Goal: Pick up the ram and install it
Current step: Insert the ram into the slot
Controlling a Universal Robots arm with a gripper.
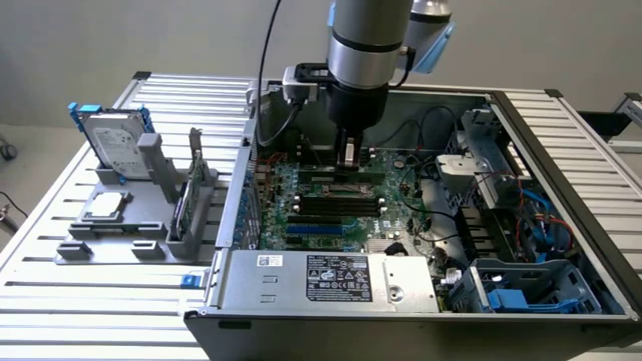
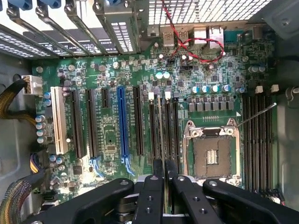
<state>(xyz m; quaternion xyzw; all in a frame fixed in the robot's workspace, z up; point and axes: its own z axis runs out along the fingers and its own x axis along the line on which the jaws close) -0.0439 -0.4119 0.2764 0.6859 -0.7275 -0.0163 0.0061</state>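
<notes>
Closest to me is the open computer case (image 1: 592, 248) on the slatted worktop (image 1: 60, 301), with its labelled silver power supply (image 1: 331, 278) along the near edge. Just behind that lies the green motherboard (image 1: 301, 222) with a row of black memory slots (image 1: 341, 204). The arm has its gripper (image 1: 348, 162) down inside the case, right over the far end of those slots. The fingers (image 2: 152, 186) are drawn almost together, and they pinch the ram (image 1: 326, 174) at its middle. The ram stands on edge and runs along the line of the slots. In the wrist view it is a thin strip (image 2: 161, 135) leading away from the gripper (image 2: 164, 163) between two slots, beside the open processor socket (image 2: 212, 156). I can't tell whether it is pressed home. Off towards the exterior view's left, a grey holder (image 1: 150, 226) on the worktop carries a small square chip (image 1: 105, 207), and further back a silver hard drive (image 1: 116, 143) stands upright.
</notes>
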